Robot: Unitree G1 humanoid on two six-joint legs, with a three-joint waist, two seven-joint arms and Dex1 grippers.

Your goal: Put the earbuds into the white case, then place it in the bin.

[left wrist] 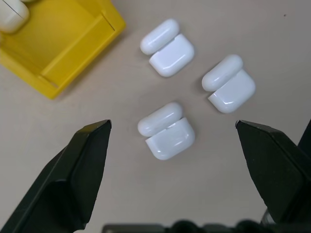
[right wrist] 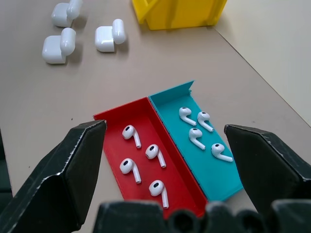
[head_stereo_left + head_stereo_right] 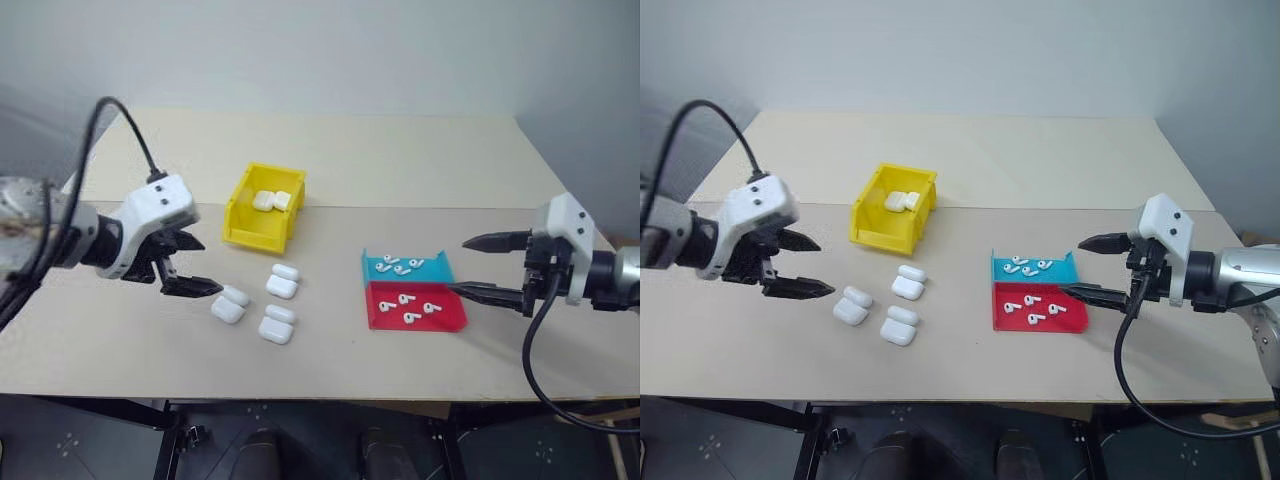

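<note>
Count first: we see three white cases (image 3: 281,287) lying open on the table (image 3: 420,160), lids flipped back, in a loose cluster between the bin (image 3: 262,208) and the front edge. Two more cases sit inside the yellow bin, toward its back wall. Eight earbuds (image 2: 192,130) total: four in the teal half of the tray (image 2: 214,170), four in the red half, all loose and apart from each other.

Our left gripper (image 3: 178,262) hangs just left of the case cluster, fingers spread wide, nothing between them; from the left wrist view the nearest case (image 1: 165,131) lies centred between the fingertips (image 1: 92,145), not touched. Our right gripper (image 3: 490,266) hovers at the tray's right end, fingers also spread wide and empty, one above the teal side, one level with the red side.

Nothing stands between the cases and the bin's lowered front lip. Bare tabletop separates cases from tray. The tray has low walls. A seam runs across the table behind the bin; the far half is bare.
</note>
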